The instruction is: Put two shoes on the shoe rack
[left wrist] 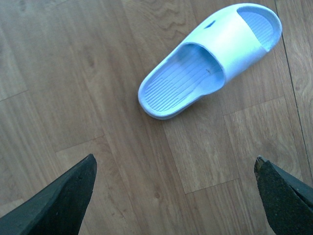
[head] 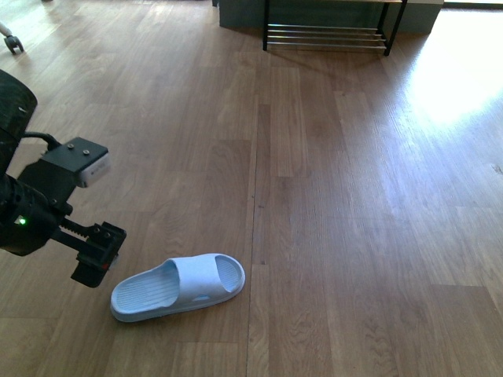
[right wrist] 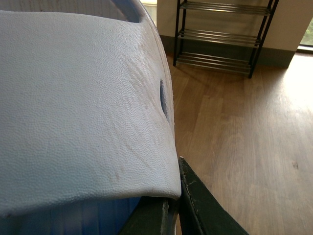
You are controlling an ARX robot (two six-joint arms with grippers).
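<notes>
The shoes here are light blue slide slippers. One slipper [head: 177,287] lies on the wooden floor near the front, toe end to the right; the left wrist view shows this slipper [left wrist: 210,61] flat on the boards. My left gripper [head: 98,263] hovers just left of it, open, and between its fingers [left wrist: 175,161] there is only bare floor. My right gripper [right wrist: 168,196] is shut on the edge of the second slipper [right wrist: 78,107], which fills most of that view. The shoe rack [head: 326,35] stands far back by the wall, and the right wrist view shows the rack's [right wrist: 222,36] chrome tiers without anything on them.
Wooden floor [head: 354,220] stretches between the slipper and the rack. A bright patch of sunlight [head: 460,75] lies at the back right. A caster wheel [head: 14,43] shows at the far left. The right arm is outside the front view.
</notes>
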